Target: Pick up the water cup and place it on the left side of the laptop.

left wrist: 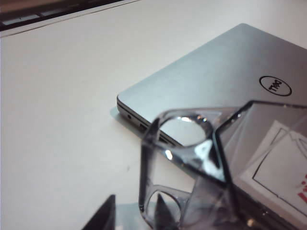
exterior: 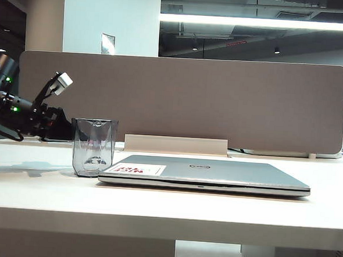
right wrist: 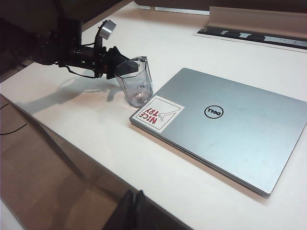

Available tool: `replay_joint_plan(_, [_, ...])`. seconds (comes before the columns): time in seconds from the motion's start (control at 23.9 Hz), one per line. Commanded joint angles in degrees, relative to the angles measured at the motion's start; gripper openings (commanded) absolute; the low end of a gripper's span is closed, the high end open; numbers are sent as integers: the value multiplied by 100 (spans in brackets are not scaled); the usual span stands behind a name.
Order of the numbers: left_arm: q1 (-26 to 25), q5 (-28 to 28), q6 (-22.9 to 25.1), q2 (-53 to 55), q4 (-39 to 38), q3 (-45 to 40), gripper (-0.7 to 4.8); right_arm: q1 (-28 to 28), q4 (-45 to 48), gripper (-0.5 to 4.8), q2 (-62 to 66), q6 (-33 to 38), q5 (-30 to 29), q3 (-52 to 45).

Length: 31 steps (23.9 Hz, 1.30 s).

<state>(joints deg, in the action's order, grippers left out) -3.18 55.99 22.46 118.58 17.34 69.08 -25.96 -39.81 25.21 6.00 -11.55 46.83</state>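
Water cup [exterior: 93, 147] stands upright on the desk [exterior: 167, 204] touching the Dell laptop [exterior: 206, 172] at its left, left end effector [right wrist: 111, 63] partly open and closing at the cup, right end effector [right wrist: 135, 203] closed, empty, parked near; a careless retreat could tip the cup.

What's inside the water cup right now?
The water cup looks empty: through its clear walls only its own base and reflections show. It stands upright on the table at the laptop's left corner. A little water couldn't be ruled out.
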Motion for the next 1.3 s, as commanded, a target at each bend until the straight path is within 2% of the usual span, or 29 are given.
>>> replay_joint_plan(0.04, [2,190,26,57,74,101,96,-9,52,-7,-2,-22,55,7])
replay_joint_plan(0.59, [205,177,15,350,229,409,73,-9,-24,-7,0,-22,142,7])
replay_joint_plan(0.75, [245,168,24,372,315,409,-7,-9,-90,-7,-2,-22,149,7])
replay_joint_plan(1.05, [199,164,-20,369,308,409,-6,-9,-87,-7,-2,-20,140,7])
replay_joint_plan(1.3, [72,-136,-63,369,302,409,-6,-11,-90,-7,-2,-20,138,7])
